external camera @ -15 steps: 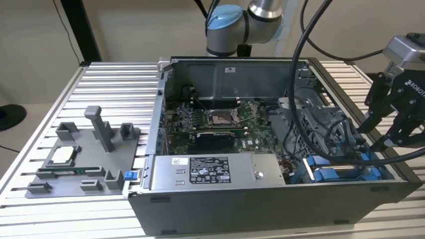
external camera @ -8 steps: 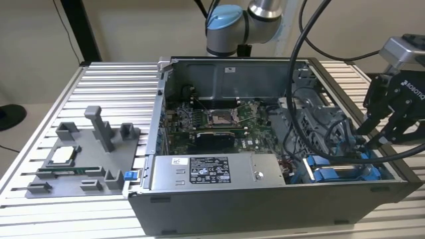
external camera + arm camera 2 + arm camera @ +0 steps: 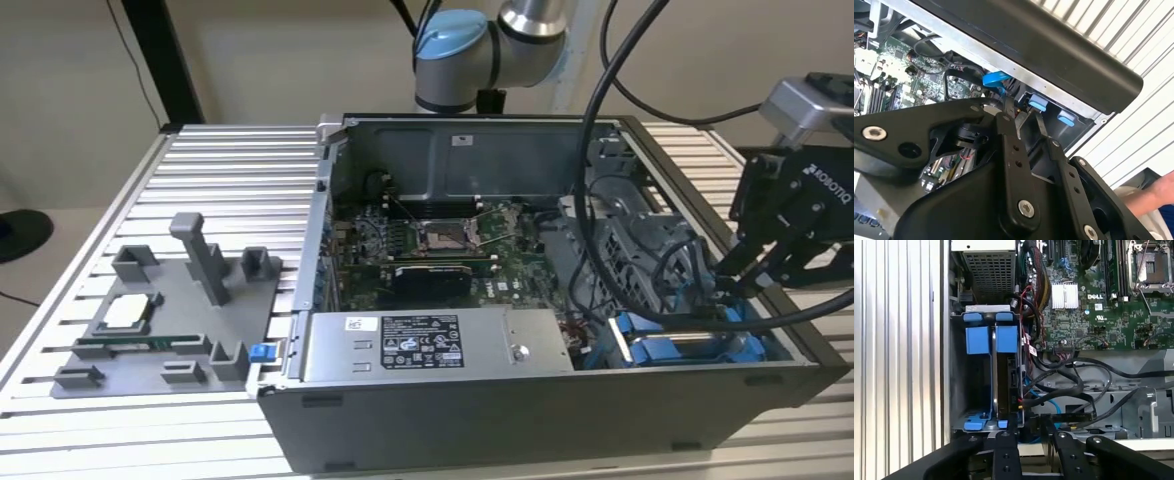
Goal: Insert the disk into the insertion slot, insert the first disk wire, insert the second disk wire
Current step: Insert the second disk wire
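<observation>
Exterior view overlooks the case (image 3: 534, 420); both wrist views peer inside.

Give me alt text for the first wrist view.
Looking into an open computer case, the disk in its blue carrier sits edge-on inside the grey insertion slot, with the black gripper close to one end of it. Black cables run between the slot and the green motherboard.

a: what's at the centre of your frame?
b: your gripper (image 3: 1021, 114), close to a blue cable (image 3: 996, 80) and two blue tabs (image 3: 1038, 103) beside the dark case wall (image 3: 1054, 45). motherboard (image 3: 894, 60) toward one corner.
</observation>
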Robot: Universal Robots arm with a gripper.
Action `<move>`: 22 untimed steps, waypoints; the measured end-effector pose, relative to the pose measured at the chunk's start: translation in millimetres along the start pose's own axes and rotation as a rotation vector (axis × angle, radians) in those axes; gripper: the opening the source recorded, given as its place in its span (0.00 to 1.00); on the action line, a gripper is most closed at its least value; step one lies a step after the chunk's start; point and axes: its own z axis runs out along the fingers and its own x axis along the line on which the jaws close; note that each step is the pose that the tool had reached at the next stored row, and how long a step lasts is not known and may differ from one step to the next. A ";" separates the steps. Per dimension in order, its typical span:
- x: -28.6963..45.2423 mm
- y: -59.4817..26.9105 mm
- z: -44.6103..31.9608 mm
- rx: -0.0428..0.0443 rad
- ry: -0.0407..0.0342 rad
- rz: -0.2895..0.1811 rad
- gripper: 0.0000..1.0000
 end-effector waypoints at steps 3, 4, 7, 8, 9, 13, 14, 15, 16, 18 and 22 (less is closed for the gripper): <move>0.0 -0.1 0.8 -0.0001 -0.0013 0.000 1.00; 0.0 -0.2 1.1 -0.0001 -0.0019 0.000 1.00; 0.0 -0.2 1.4 -0.0004 -0.0052 -0.001 0.00; 0.0 -0.2 1.6 -0.0005 -0.0066 -0.001 0.00; 0.0 -0.2 1.7 -0.0006 -0.0081 -0.001 0.00; 0.0 -0.3 2.1 -0.0008 -0.0132 -0.002 0.00; 0.0 -0.3 2.3 -0.0009 -0.0144 -0.002 0.00; 0.0 -0.3 2.5 -0.0010 -0.0155 -0.002 0.00; 0.0 -0.3 2.5 -0.0010 -0.0160 -0.002 0.00; 0.1 -0.3 2.5 -0.0011 -0.0169 -0.002 0.00; 0.0 2.0 -3.9 -0.0013 -0.0174 -0.002 0.00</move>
